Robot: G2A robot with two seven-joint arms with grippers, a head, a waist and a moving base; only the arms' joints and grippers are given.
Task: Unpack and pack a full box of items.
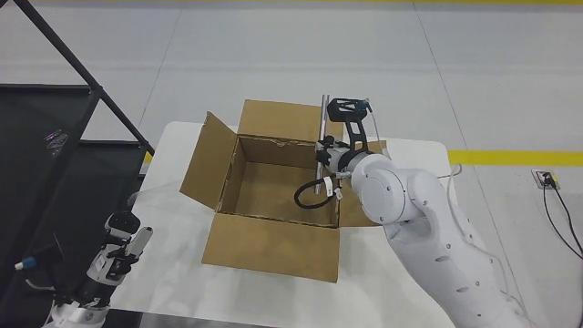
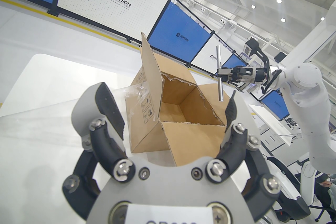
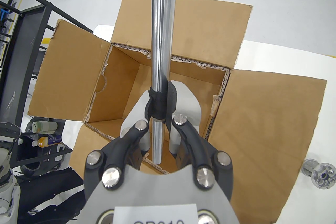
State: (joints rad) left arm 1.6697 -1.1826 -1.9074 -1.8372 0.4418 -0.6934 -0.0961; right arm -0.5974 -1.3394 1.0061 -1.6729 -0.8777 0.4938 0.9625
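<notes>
Hovering at the near left edge of the desk point(image 1: 182, 269), the left hand point(image 2: 168, 101) is spread wide and empty, well apart from the single cardboard box point(image 1: 273, 246), whose four flaps fold outward. Above the box's right wall, the right hand point(image 3: 161, 101), the nearer of the two hands to the box, is clamped on the one metal rod point(image 3: 162, 25), long axis upright, lower end toward the opening. One clear spool point(image 3: 317, 173) lies on the desk to the right of the box.

I see the brown cardboard box point(image 1: 269, 246) upright on the worktop point(image 1: 178, 237), all four flaps spread open. A shiny steel rod point(image 1: 323, 123) stands upright above its right edge, pinched in my right hand point(image 3: 160, 101).
</notes>
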